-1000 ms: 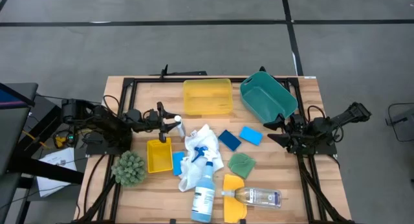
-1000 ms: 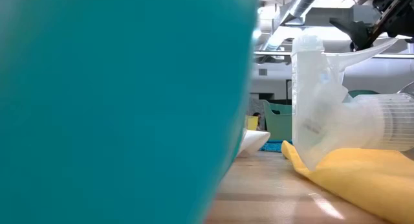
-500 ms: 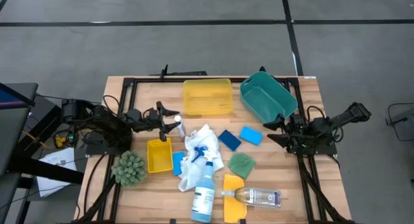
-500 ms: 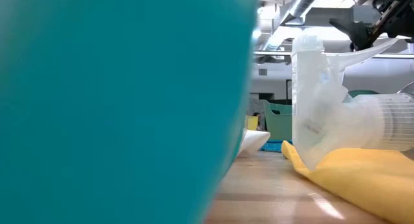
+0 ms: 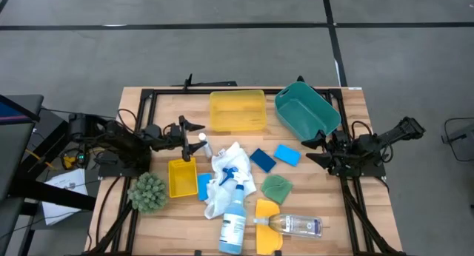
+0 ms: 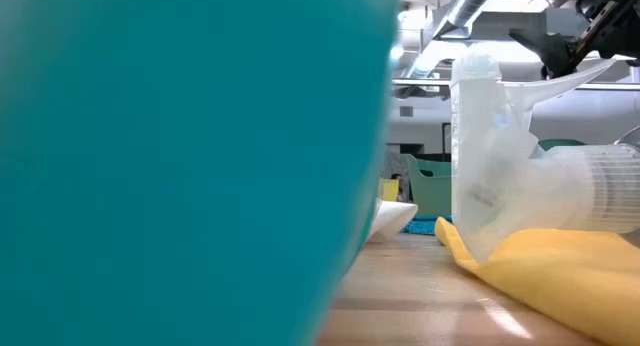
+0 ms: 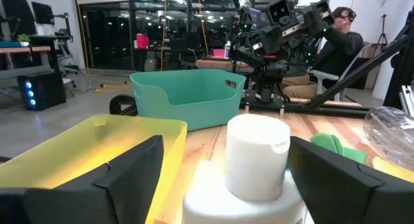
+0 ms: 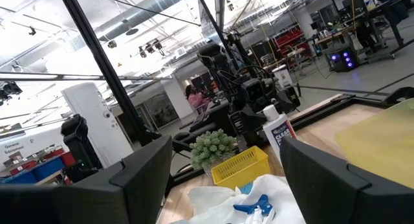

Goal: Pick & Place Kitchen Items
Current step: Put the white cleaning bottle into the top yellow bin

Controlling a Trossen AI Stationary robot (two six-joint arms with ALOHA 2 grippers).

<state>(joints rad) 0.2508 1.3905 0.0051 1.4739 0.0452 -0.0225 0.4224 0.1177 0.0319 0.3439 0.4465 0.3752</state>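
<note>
A white bottle (image 5: 204,143) stands upright on its base by the small yellow tray (image 5: 181,177). My left gripper (image 5: 194,135) is open. In the left wrist view its fingers stand on either side of the bottle's cap (image 7: 255,153) without touching it. My right gripper (image 5: 309,150) is open and empty, near the teal bin (image 5: 306,110). A blue-liquid spray bottle (image 5: 233,211) lies on a white cloth (image 5: 226,171). Blue sponges (image 5: 262,160) (image 5: 287,154), a green cloth (image 5: 276,187), and a clear bottle (image 5: 292,225) lying on a yellow cloth (image 5: 266,211) are mid-table.
A large yellow tray (image 5: 237,110) sits at the far middle, beside the teal bin. A spiky green ball (image 5: 148,192) is near the left edge. A third blue sponge (image 5: 204,186) lies by the small tray. A teal blur fills the left of the low view (image 6: 180,166).
</note>
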